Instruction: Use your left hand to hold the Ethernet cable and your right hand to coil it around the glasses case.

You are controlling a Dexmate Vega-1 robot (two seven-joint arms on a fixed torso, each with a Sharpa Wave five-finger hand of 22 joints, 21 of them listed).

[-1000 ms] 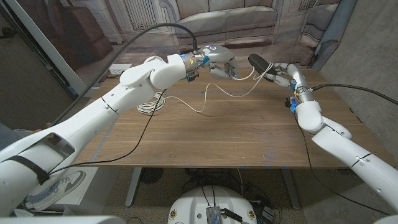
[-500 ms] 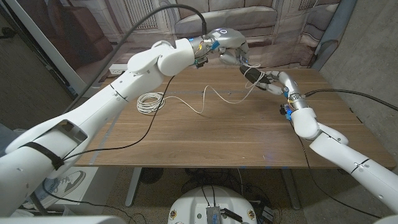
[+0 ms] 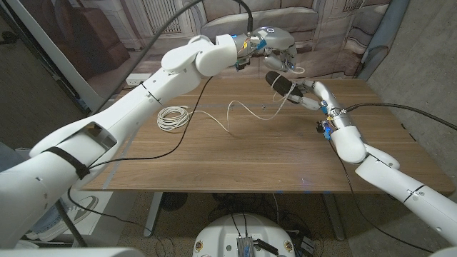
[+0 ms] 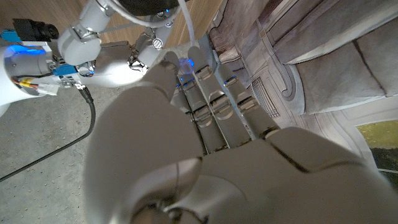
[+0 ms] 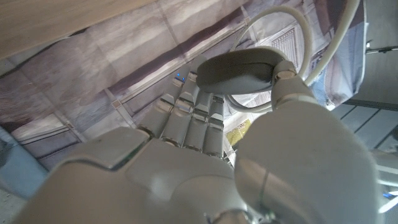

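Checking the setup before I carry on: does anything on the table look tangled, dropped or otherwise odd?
Nothing stands out. The white Ethernet cable trails loosely from its coil up to the raised hands; the right hand holds the dark glasses case.

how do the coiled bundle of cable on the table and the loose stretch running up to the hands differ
The coiled bundle lies wound in tight rings on the table; the loose stretch snakes in open waves. The bundle sits untouched; the stretch rises to the left hand. Both are the same thin white cable.
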